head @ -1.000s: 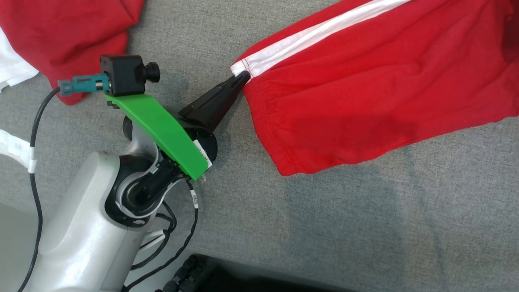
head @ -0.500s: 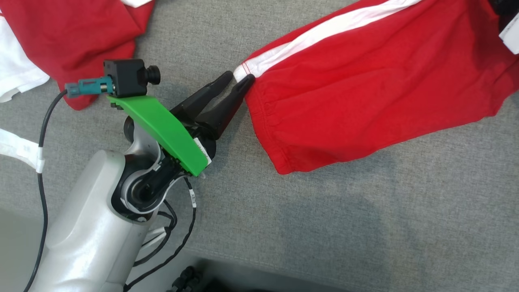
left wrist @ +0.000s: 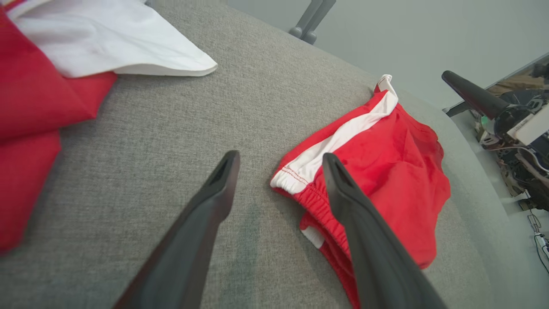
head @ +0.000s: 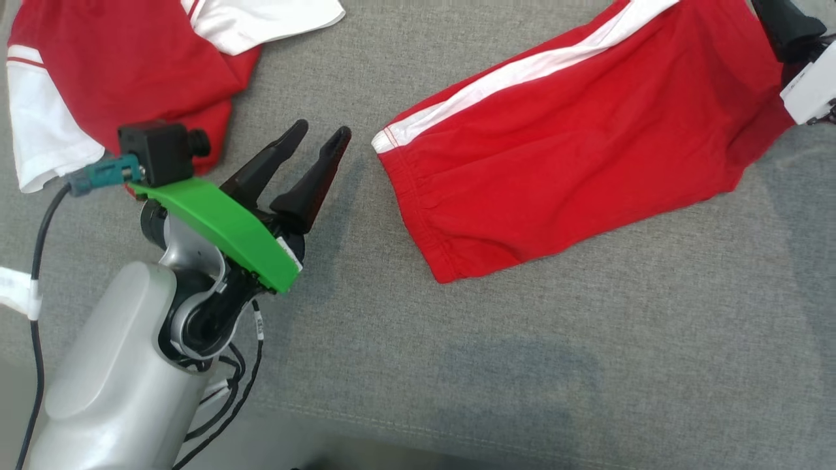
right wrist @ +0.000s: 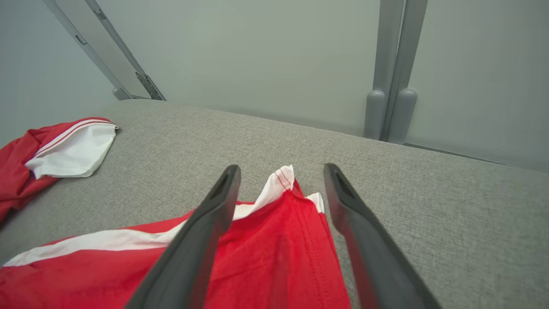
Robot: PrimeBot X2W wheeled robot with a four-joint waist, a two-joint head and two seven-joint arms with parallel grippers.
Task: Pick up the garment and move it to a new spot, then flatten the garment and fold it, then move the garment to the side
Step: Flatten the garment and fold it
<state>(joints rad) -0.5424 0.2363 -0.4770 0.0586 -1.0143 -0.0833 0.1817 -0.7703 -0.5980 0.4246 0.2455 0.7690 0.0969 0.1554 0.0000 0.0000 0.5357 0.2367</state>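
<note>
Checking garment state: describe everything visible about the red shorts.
The red shorts look like soft cloth, with a white side stripe and gathered elastic waistband. They lie spread, slightly wrinkled, on the grey fabric surface. The open left claw sits clear of the waistband; the open right claw sits back from the raised far corner.

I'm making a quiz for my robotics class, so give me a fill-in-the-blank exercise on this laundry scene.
1. The red shorts have a ____ side stripe.
2. The left gripper stands ____, not shut, clear of the shorts.
3. The shorts lie on a ____ fabric surface.
4. In the head view a second garment lies to the shorts' ____.
Missing words: white; open; grey; left.
</note>
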